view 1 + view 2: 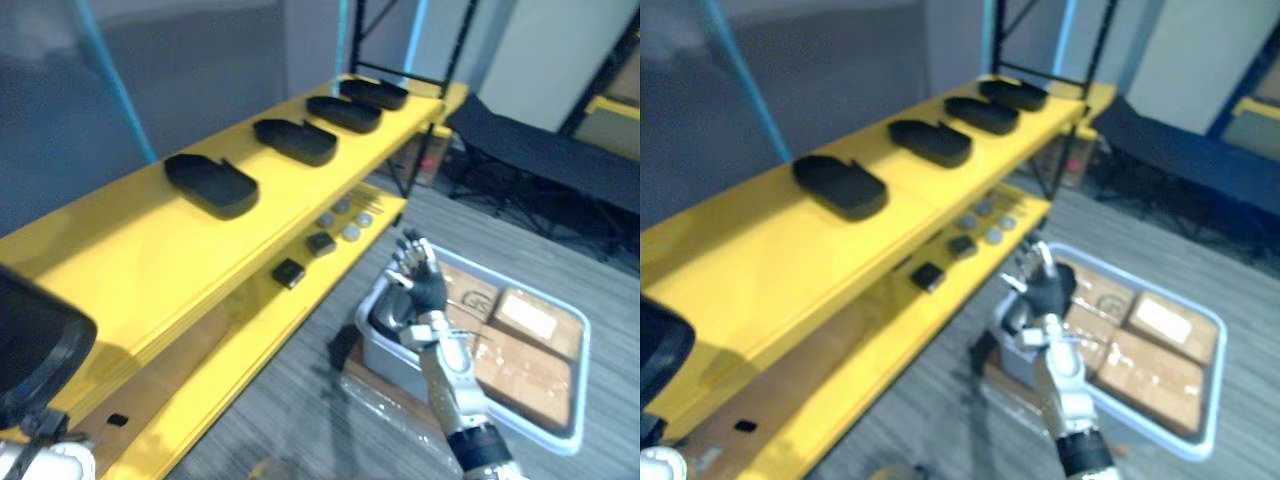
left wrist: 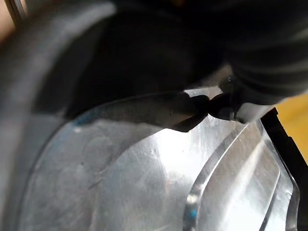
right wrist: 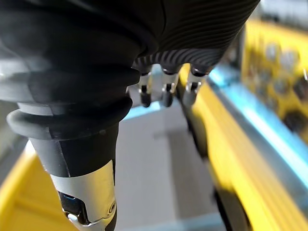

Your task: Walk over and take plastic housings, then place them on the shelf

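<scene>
Right hand [image 1: 420, 285], mid-frame, is spread open and empty; the left hand's [image 2: 260, 53] hold, can't tell. Black oval plastic housings [image 1: 212, 184] line the yellow shelf [image 1: 120, 270]. Another black housing [image 1: 35, 340] is lower left, and I'd set it flat on the bare yellow beside it.

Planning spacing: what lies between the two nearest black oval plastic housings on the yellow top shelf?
That stretch is bare yellow shelf, per both eye views.
</scene>
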